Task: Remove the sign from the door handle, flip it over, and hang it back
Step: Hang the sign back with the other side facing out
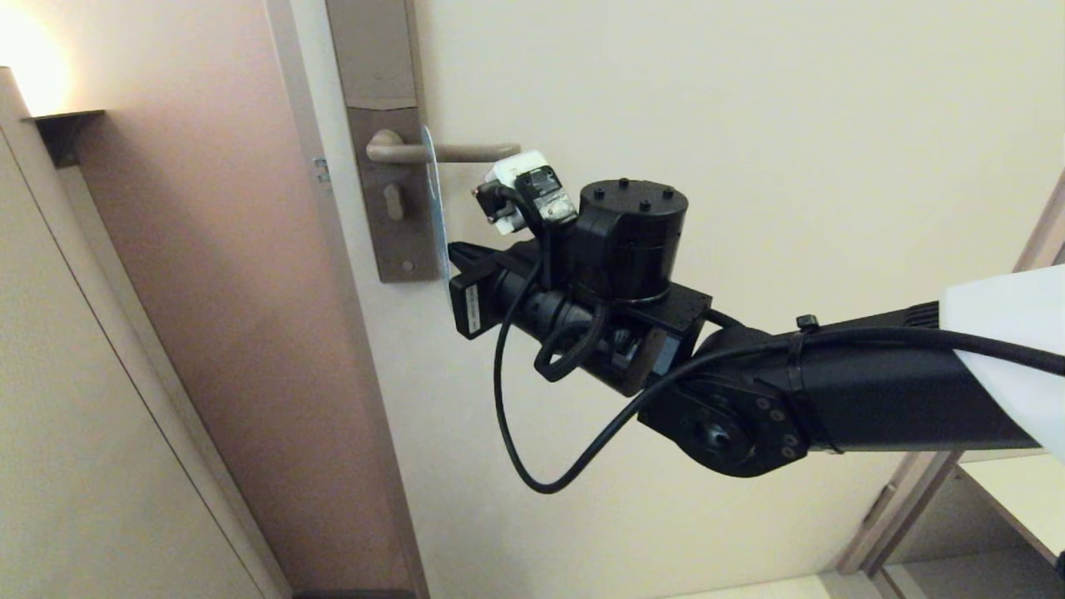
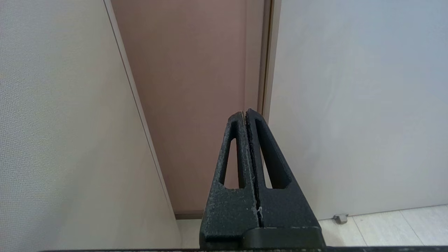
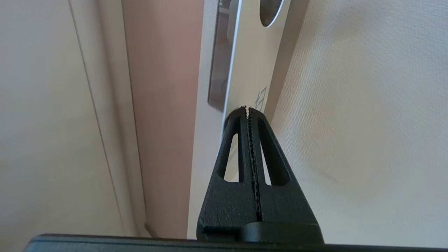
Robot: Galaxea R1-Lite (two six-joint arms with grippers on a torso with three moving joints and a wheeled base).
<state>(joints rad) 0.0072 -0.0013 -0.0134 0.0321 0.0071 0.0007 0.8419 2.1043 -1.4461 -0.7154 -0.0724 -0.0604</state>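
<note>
1. Right arm, nearest to my head camera: a black jointed arm with looped black cables that enters from the right and reaches across to the door.

2. Right gripper [image 1: 453, 254]: black, with two slotted triangular fingers [image 3: 233, 154]. I read its jaws as pressed together, serrated inner faces meeting, and its tips sit at the lower edge of the sign. Through the right wrist camera the sign's lower end lies just behind the closed fingertips. I cannot tell whether the card is actually pinched between them or only touched.

3. Left gripper [image 2: 245, 113]: the same black slotted pattern, jaws fully together with nothing between them. It is parked low, well apart from the handle, and faces the door frame and floor. It does not appear in my head camera.

4. The sign [image 1: 434, 200]: a flat, pale, rounded-oblong door hanger with an oval hole [image 3: 271, 10] near its top. It hangs on the lever close to the backplate and is seen nearly edge-on from the head. The face toward the right wrist camera is light, with a fragment of blue print near the fingertips that I cannot read.

5. The door handle [image 1: 449, 152]: a slim horizontal matte beige-grey metal lever with a rounded end. It passes through the sign's hole.

6. Backplate [image 1: 387, 166]: tall, brownish-grey metal, with a small thumb-turn below the lever.

7. Door [image 1: 749, 125]: a cream textured panel, farthest back.
</note>
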